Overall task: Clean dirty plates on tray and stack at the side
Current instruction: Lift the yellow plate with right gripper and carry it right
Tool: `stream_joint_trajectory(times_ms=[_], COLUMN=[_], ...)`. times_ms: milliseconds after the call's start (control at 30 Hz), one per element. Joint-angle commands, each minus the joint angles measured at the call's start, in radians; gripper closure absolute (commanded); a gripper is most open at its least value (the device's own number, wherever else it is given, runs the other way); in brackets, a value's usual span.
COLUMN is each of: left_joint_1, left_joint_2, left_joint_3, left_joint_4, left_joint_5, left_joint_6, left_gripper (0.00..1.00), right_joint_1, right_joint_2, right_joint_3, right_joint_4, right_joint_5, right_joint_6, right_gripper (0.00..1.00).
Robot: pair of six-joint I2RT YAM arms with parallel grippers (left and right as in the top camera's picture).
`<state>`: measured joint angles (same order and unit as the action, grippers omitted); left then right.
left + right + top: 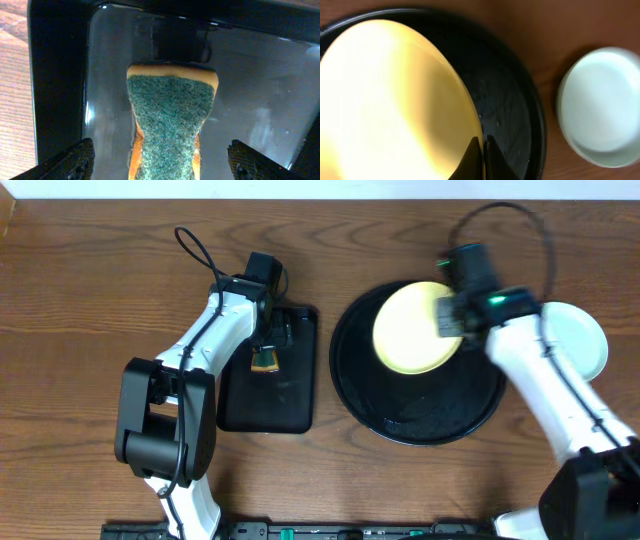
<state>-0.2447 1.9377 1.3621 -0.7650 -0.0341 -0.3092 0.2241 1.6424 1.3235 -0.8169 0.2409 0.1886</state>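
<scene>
right gripper (481,155) clamped on yellow plate (395,100) rim over tray (505,100); left gripper (162,160) apart astride sponge (170,115), drop straight, pinch waist at lower centre

Bright, even light falls from above on the desk (90,280), and shadows are short and soft. In the right wrist view the yellow plate (395,100) glares, washed out almost to white, and the pale plate (600,105) looks blurred. The sponge (167,130) is sharp; pale reflections streak the glossy rectangular tray (250,100).
</scene>
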Motion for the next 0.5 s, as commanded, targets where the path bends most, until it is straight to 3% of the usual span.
stream_joint_trajectory(times_ms=[0, 267, 467], left_joint_1=[0.0, 0.0, 0.0], left_joint_2=[0.006, 0.006, 0.006], left_joint_3=[-0.006, -0.006, -0.006], left_joint_4=[-0.004, -0.004, -0.004], left_joint_5=[-0.019, -0.019, -0.019], left_joint_6=[0.01, 0.01, 0.01], left_gripper=[0.14, 0.14, 0.14], right_joint_1=[-0.203, -0.63, -0.807], right_joint_2=[-0.019, -0.008, 0.051], right_joint_3=[-0.003, -0.003, -0.003], right_joint_4=[-0.001, 0.049, 0.121], right_joint_5=[-0.319, -0.298, -0.302], right_joint_6=[-0.052, -0.003, 0.062], right_gripper=[0.99, 0.99, 0.99])
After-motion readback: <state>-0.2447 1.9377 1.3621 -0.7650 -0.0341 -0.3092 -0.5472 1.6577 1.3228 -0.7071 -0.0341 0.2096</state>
